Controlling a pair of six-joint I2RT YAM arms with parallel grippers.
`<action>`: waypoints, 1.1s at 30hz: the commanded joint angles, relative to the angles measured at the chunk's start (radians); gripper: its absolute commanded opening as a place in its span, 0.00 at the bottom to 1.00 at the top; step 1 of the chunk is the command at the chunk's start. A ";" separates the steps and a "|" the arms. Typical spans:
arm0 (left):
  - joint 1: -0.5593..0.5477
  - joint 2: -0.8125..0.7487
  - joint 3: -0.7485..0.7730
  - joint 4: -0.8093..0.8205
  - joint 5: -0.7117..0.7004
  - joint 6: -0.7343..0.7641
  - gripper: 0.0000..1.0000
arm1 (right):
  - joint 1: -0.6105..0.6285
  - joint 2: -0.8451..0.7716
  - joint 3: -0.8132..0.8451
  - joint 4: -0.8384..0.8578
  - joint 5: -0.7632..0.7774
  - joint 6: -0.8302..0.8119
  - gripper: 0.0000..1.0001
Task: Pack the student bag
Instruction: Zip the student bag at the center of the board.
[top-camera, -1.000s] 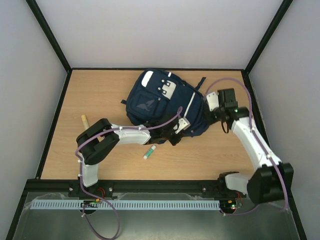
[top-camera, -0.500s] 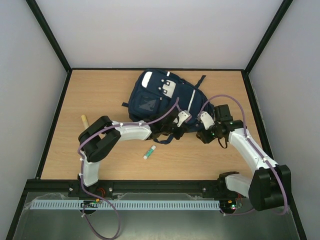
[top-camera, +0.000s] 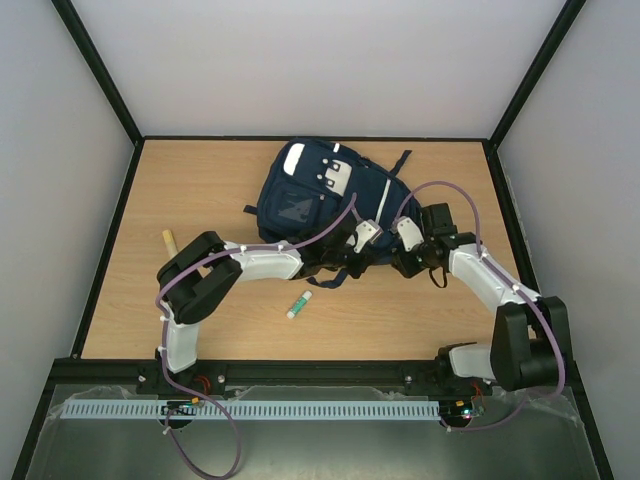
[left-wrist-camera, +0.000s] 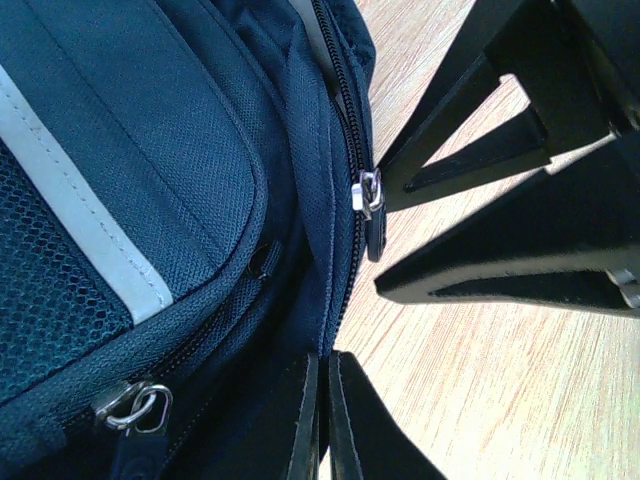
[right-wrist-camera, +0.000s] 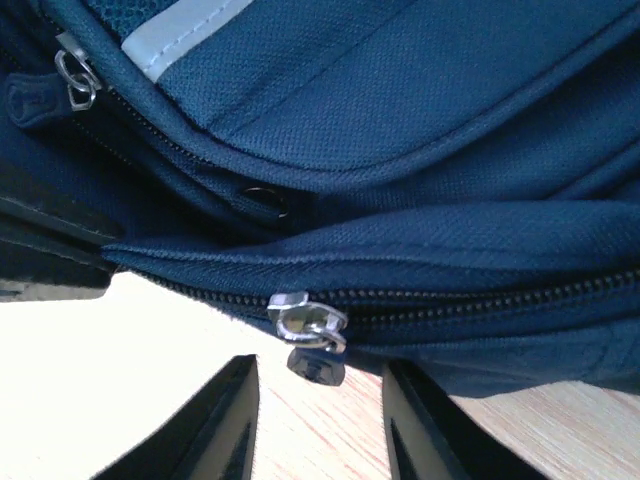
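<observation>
One navy-blue fabric backpack (top-camera: 320, 195) is lying on the table (top-camera: 200, 200). The left fingers (left-wrist-camera: 300, 420) are pinching its seam, and the right fingers (right-wrist-camera: 225, 420) are gaping around one silver zipper pull (right-wrist-camera: 308, 325).

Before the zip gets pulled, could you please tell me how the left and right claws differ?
The left claw is shut, apparently pinching the bag's edge; the right claw is open. The left claw's fingers nearly meet; the right claw's stand apart, flanking the zip pull without gripping it. Both work at the bag's near side, close together.
</observation>
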 joint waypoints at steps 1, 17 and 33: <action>-0.004 -0.022 0.034 0.113 0.051 -0.009 0.02 | 0.004 0.026 0.025 0.026 -0.033 0.016 0.32; 0.001 -0.051 -0.027 0.101 0.012 0.009 0.02 | -0.062 0.004 0.121 -0.143 0.062 -0.028 0.01; 0.002 -0.048 -0.011 0.110 0.026 -0.012 0.02 | -0.063 0.027 0.093 -0.067 -0.090 0.038 0.36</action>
